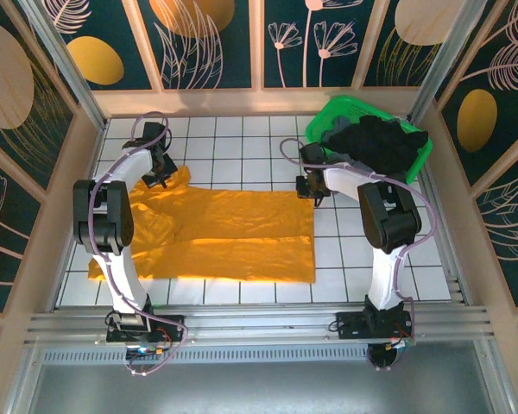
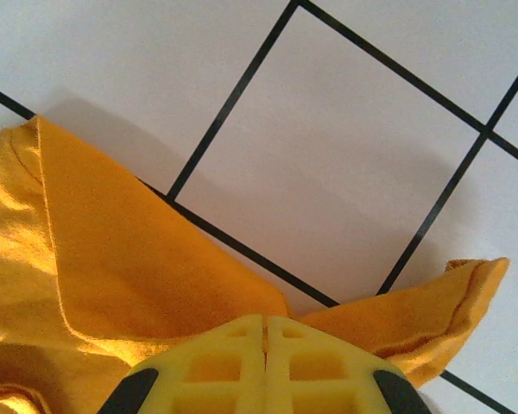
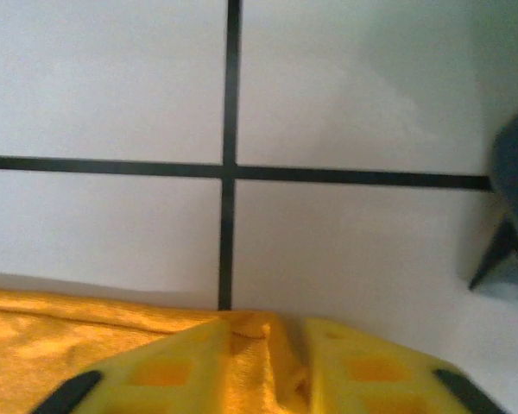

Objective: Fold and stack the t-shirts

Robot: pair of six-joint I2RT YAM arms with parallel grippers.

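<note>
Left jaws pinch and right jaws are closing on the mustard-orange t-shirt (image 1: 233, 237) — along its far edge.

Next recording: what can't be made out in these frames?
Top view: the dark cloth shirts heaped in the bright green plastic basket overlap; count unclear.
Top view: the left arm covers part of the mustard-orange cloth t-shirt.
Right wrist view: a dark shape is blurred, cut by the right edge.
</note>
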